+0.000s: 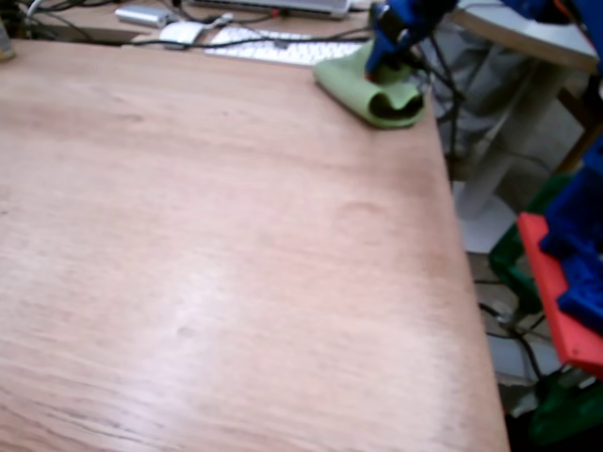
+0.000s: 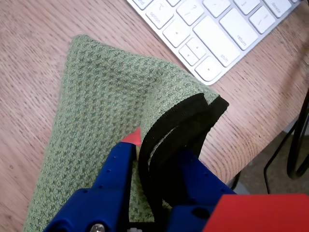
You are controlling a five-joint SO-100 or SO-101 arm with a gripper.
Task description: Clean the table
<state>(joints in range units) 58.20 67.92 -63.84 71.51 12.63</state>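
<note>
At the far corner of the table [image 1: 236, 264], the gripper [image 2: 145, 154] pinches the folded green cloth [image 2: 96, 111]. Most of the wood looks unwiped.

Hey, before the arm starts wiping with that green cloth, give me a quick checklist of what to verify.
1. Tool gripping the green cloth: ok, a black-edged fold sits between the fingers in the wrist view.
2. Cloth lying flat: not ok, it is folded and rolled at the table's far corner.
3. Table free of obstacles ahead: ok, the wide surface looks bare.
4. White keyboard clear of cloth: ok, but very close.
5. Cables nearby: cannot tell whether they would snag.
</note>
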